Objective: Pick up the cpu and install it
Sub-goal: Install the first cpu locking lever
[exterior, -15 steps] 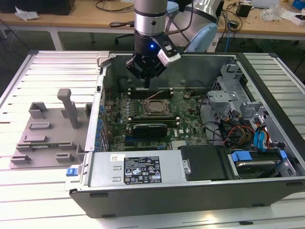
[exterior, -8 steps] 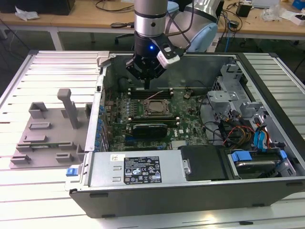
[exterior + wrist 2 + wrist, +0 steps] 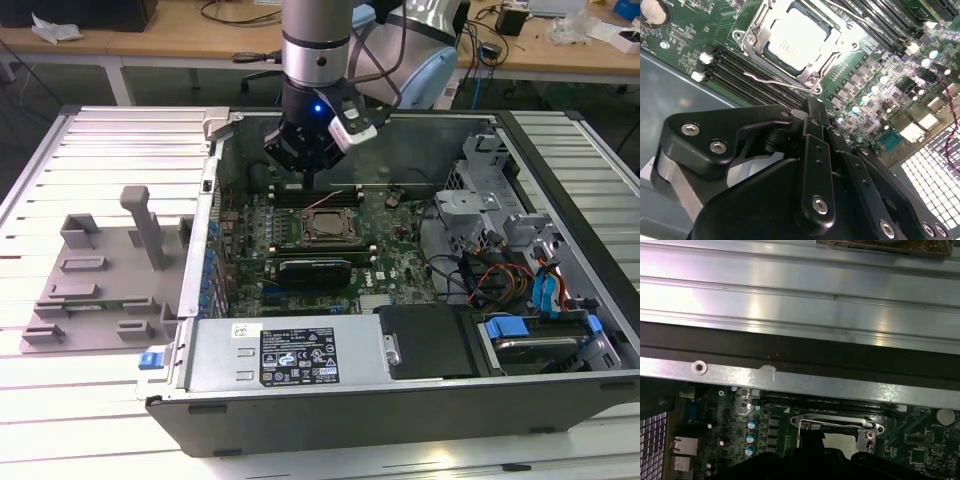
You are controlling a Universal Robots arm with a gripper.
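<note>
The open computer case (image 3: 400, 400) lies on a slatted metal table (image 3: 110, 140); wooden desks (image 3: 180, 40) stand behind. The narrow, empty gripper (image 3: 305, 180) hovers beside the socketed cpu (image 3: 796, 39).

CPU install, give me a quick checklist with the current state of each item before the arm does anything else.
1. The cpu sits inside the socket frame, pale top up: ok.
2. Cpu fully flat and seated: cannot tell.
3. Gripper empty, above the motherboard beside the socket: ok.
4. Retention lever closed: not ok, it lies loose beside the frame over the memory slots.
5. Grey fixture tray outside the computer case, no chip visible on it: ok.
</note>
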